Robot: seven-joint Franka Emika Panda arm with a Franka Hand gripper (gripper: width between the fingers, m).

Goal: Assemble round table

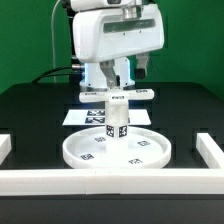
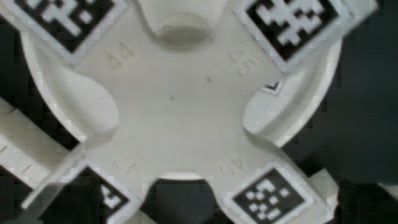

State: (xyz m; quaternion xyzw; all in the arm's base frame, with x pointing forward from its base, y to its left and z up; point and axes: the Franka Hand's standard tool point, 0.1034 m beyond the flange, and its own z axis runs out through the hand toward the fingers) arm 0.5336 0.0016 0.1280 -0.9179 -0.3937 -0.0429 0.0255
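The large rimmed round disc (image 1: 118, 152) lies flat at the table's front. The short cylindrical leg (image 1: 117, 120) stands upright on its middle. The cross-shaped base (image 1: 122, 95) sits level on top of the leg, its tagged arms spread to both sides. My gripper (image 1: 118, 80) hangs straight above the base, with its fingers still short of the hub. In the wrist view the base (image 2: 187, 110) fills the picture, with tags on its arms, and the disc's rim (image 2: 68, 110) curves behind it. My fingers are open, so they do not grip the base.
The marker board (image 1: 78, 117) lies flat behind the disc. White border rails run along the front (image 1: 110, 182) and stand at both sides (image 1: 210, 148). The tabletop is black.
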